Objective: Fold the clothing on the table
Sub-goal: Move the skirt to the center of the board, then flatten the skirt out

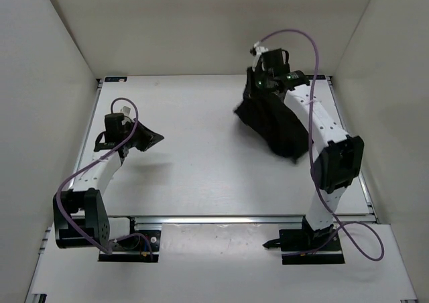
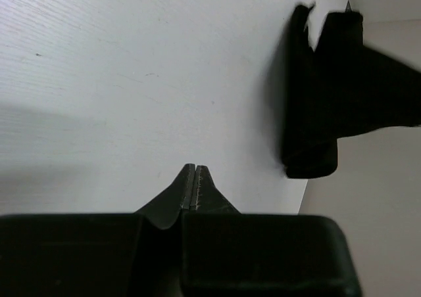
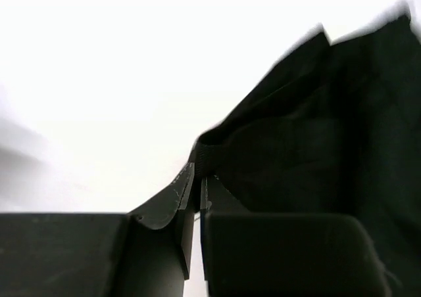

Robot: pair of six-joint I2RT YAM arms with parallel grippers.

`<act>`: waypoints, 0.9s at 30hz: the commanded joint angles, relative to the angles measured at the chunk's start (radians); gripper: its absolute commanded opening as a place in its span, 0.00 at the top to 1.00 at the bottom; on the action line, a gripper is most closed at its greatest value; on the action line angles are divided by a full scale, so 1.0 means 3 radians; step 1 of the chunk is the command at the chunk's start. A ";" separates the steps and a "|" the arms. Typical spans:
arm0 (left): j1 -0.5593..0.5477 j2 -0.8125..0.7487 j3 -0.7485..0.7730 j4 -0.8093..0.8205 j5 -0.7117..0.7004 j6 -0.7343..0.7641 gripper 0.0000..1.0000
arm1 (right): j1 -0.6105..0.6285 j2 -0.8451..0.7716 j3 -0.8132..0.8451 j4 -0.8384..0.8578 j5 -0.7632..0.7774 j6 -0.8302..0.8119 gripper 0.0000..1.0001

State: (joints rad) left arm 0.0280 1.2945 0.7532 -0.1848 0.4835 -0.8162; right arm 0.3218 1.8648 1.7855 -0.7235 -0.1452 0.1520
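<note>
Clothing [image 1: 275,125] sits bunched at the worktop's [image 1: 201,175] far right, its length slanting back toward the right arm. Right gripper [image 3: 196,179] is clenched on its far edge, the nearer one! Left gripper [image 2: 195,182] is pinched shut, empty, well apart to the left.

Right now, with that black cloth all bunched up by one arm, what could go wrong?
1. The right gripper seems to pinch only a thin edge of the clothing; that edge might slip out.
2. The clothing sits bunched near the far right corner of the table, so it may fold crookedly unless spread out first.
3. The left gripper is shut, empty and well apart from the clothing, so it cannot steady it for now.
</note>
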 commanded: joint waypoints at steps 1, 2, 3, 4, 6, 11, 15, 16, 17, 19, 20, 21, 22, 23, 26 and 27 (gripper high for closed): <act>0.0080 -0.0214 0.0102 -0.0125 0.0070 0.0164 1.00 | 0.0149 -0.0642 0.0567 0.0519 -0.0427 0.0229 1.00; 0.0075 -0.0219 0.0112 -0.0141 0.0096 0.0169 1.00 | 0.0139 -0.0774 0.0563 0.0636 -0.0442 0.0311 1.00; 0.0106 -0.0245 0.0128 -0.0131 0.0121 0.0123 1.00 | 0.0068 -0.0897 0.0497 0.0718 -0.0472 0.0418 1.00; 0.0162 -0.0265 0.0128 -0.0095 0.0167 0.0088 1.00 | 0.0042 -0.0959 0.0451 0.0734 -0.0447 0.0404 1.00; 0.0264 -0.0372 0.0163 -0.0033 0.0275 -0.0025 1.00 | 0.0027 -0.1199 0.0054 0.0740 -0.0335 0.0429 0.99; 0.0408 -0.0475 0.0521 -0.0237 0.0342 0.0000 0.84 | 0.0439 -0.1848 -0.1514 0.0939 -0.0258 0.0755 1.00; 0.0326 -0.0465 0.0609 -0.0310 0.0388 0.0046 0.69 | 0.1258 -0.2013 -0.2417 0.0792 -0.0099 0.0975 0.70; 0.0265 -0.0460 0.0558 -0.0284 0.0418 0.0001 0.55 | 0.1441 -0.2008 -0.2499 0.0755 -0.0038 0.0991 0.57; 0.0189 -0.0460 0.0517 -0.0264 0.0454 0.0005 0.52 | 0.1489 -0.2064 -0.2667 0.0719 0.0003 0.1062 0.51; 0.0086 -0.0480 0.0384 -0.0233 0.0454 -0.0030 0.46 | 0.1393 -0.2232 -0.2995 0.0801 -0.0058 0.1084 0.39; -0.0001 -0.0500 0.0313 -0.0218 0.0429 -0.0041 0.44 | 0.1265 -0.2334 -0.3042 0.0821 -0.0119 0.1068 0.36; -0.0153 -0.0511 0.0286 -0.0243 0.0363 -0.0025 0.41 | 0.1133 -0.2371 -0.3078 0.0816 -0.0170 0.1002 0.36; -0.0226 -0.0496 0.0251 -0.0263 0.0357 0.0005 0.39 | 0.1055 -0.2376 -0.3088 0.0821 -0.0221 0.0916 0.35; -0.0383 -0.0480 0.0220 -0.0304 0.0276 0.0000 0.39 | 0.0948 -0.2346 -0.3063 0.0826 -0.0293 0.0839 0.35; -0.1017 -0.0404 0.0138 -0.0370 0.0020 0.0011 0.81 | 0.0779 -0.2081 -0.3007 0.0852 -0.0359 0.0481 0.35; -0.1151 -0.0368 0.0062 -0.0345 -0.0057 -0.0030 0.85 | 0.0753 -0.1918 -0.2946 0.0867 -0.0446 0.0404 0.36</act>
State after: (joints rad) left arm -0.2020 1.1770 0.8062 -0.2726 0.5323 -0.8268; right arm 0.5678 1.2213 0.8501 -0.5255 -0.2264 0.3721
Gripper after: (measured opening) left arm 0.190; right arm 0.644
